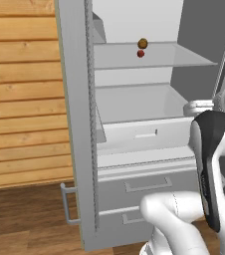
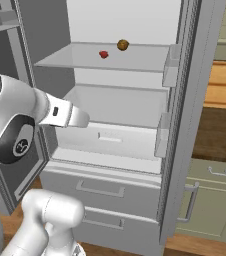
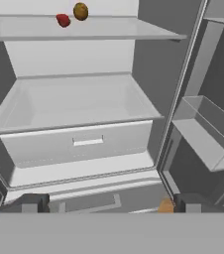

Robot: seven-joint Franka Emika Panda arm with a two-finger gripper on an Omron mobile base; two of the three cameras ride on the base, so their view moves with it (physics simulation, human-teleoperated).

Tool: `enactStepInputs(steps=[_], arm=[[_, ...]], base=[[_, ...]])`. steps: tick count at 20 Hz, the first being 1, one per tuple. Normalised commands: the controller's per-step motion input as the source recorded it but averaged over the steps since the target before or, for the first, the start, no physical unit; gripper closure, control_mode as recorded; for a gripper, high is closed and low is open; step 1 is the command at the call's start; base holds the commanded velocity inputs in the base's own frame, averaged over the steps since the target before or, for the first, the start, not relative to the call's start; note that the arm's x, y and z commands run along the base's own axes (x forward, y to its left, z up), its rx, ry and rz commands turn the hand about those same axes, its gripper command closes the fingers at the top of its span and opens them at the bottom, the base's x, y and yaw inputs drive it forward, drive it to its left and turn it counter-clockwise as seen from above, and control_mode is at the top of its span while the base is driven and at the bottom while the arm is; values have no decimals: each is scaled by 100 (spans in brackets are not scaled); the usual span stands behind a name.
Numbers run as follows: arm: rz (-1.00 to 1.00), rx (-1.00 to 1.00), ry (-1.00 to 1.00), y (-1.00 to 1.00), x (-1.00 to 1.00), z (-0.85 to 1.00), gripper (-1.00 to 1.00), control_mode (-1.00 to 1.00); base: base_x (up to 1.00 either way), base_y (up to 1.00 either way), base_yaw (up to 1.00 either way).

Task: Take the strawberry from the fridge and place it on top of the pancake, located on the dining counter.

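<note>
The fridge (image 1: pixel 77 124) stands open in front of me. The strawberry (image 1: pixel 141 53) (image 2: pixel 103 54) (image 3: pixel 63 20), tiny and red, lies on the white upper shelf (image 3: pixel 109 32), just in front of a brownish-orange ball (image 3: pixel 81 11) (image 1: pixel 143 43) (image 2: pixel 123 45). My gripper (image 3: pixel 111 203) is open and holds nothing. Its two dark fingertips (image 3: pixel 32 202) stand wide apart, low in front of the fridge and well below and short of the strawberry. The pancake and the dining counter are out of view.
Under the shelf sit a deep white crisper bin (image 3: pixel 79 144) and grey lower drawers (image 1: pixel 144 187). The right door's bins (image 3: pixel 208 134) jut in beside the opening. A wood-plank wall (image 1: pixel 20 89) is at the left, green cabinets (image 2: pixel 210 200) at the right.
</note>
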Motion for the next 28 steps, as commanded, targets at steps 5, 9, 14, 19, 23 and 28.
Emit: enactStepInputs(steps=[5,9,14,19,23,28], arm=[[0,0,0,41,-33,14,-100,-100],[3,2,9,44,-21,-6,-100,-100],[3,6,8,36,-13,-13,-100,-100],[0,1,0,0,-10,0,-100,100],[0,0,0,0,0,0,-100,100],[0,0,0,0,0,0,-100,100]], base=[[0,0,0],[0,0,0],[0,0,0],[-33,-16,0],[1,-40,0],[91,-5,0]])
